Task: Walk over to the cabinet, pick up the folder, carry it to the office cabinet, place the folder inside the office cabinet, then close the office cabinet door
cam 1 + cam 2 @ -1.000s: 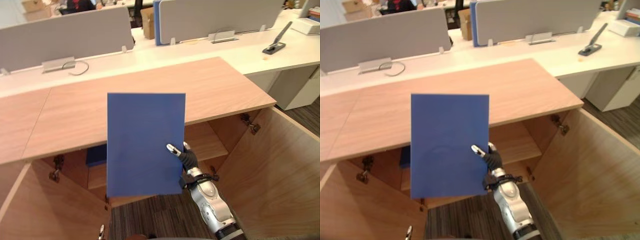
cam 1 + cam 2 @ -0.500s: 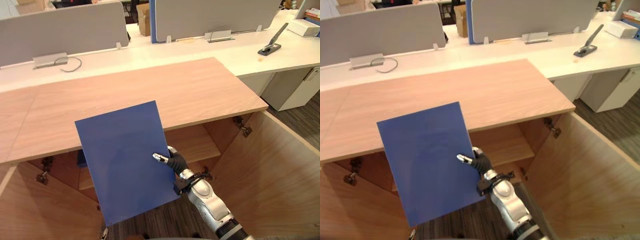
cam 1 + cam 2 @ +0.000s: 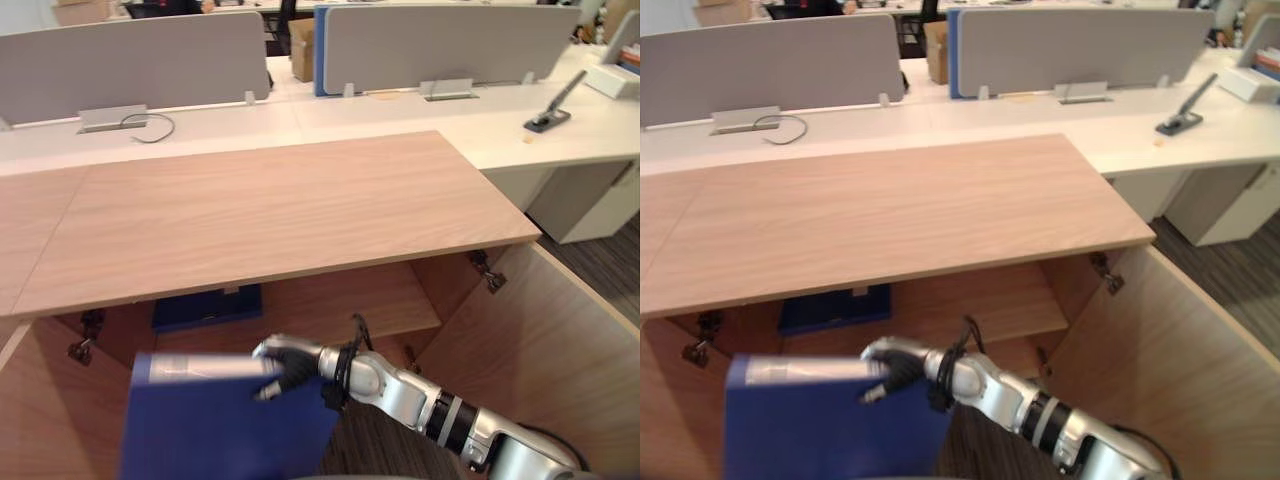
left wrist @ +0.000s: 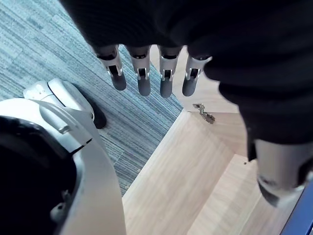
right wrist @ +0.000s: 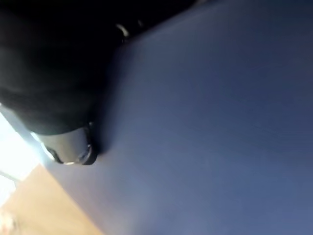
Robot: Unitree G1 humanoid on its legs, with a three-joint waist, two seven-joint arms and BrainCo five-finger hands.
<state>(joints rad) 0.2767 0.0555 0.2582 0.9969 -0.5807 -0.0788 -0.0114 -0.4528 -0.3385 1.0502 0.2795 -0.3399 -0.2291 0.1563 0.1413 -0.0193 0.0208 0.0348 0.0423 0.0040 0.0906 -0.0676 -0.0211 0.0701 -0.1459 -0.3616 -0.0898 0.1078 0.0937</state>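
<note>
the blue folder (image 3: 225, 425) is held low in front of the open office cabinet (image 3: 270, 210), before the left half of its opening and below the level of its top. its spine faces up, with a pale label strip along it, and its lower part runs off the picture's bottom edge. the right hand (image 3: 290, 364) is grasping it at the upper right corner, fingers curled over the spine and the front cover, the arm reaching in from the lower right. in the right wrist view the blue cover lies right against the hand's dark ribbed cover.

behind the folder, the cabinet's shelf (image 3: 345, 298) is light wood, and a second blue folder (image 3: 207, 306) lies flat on it toward the left. both doors stand wide open: the right door (image 3: 565, 365) swings out toward the camera, the left door (image 3: 35, 425) likewise, each with a metal hinge (image 3: 484, 271) near the top of the opening. the wide wooden top is bare.

the left hand (image 4: 142, 78) hangs with relaxed, straight fingers, holding nothing, above the left door and the grey-blue carpet (image 4: 44, 54).

beyond the cabinet runs a long white desk (image 3: 300, 118) with grey screens (image 3: 130, 60) standing along it, a looped cable (image 3: 152, 124), a dark long-handled tool (image 3: 548, 116) at the right, and a cardboard box (image 3: 300, 45) between the screens.
</note>
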